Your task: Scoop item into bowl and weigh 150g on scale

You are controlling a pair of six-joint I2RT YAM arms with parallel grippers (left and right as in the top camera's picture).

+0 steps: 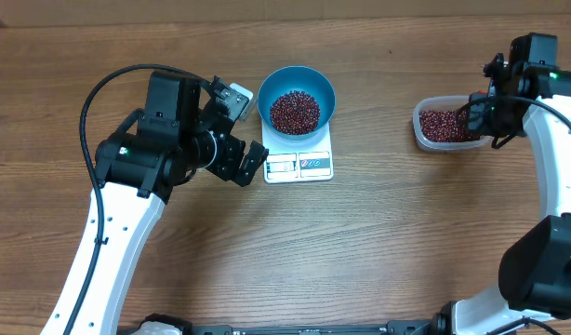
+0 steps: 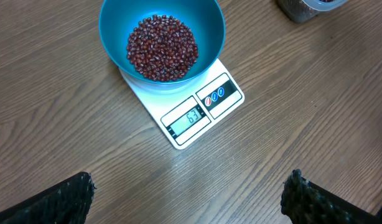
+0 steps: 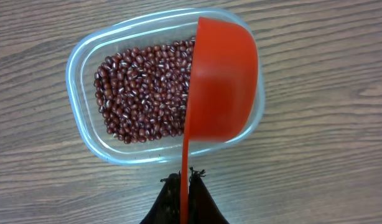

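A blue bowl point(image 1: 325, 88) stands on the white scale point(image 1: 299, 166), with a heap of dark red-brown beans point(image 1: 294, 111) in it. In the left wrist view the bowl point(image 2: 206, 28) and its beans point(image 2: 162, 48) lie ahead, and the scale point(image 2: 200, 112) shows 63 on its display. My left gripper point(image 1: 246, 130) hovers just left of the scale, open, with nothing between its fingers point(image 2: 60, 202). My right gripper point(image 3: 185, 177) is shut on the thin handle of a red-orange scoop point(image 3: 222, 81). The scoop is turned on its side over the right part of a clear tub point(image 3: 85, 62) of beans point(image 3: 141, 93).
The clear tub point(image 1: 425, 130) sits at the right of the wooden table, well apart from the scale. The left arm's black cable loops over the table's left side. Bare wood lies between scale and tub and along the front.
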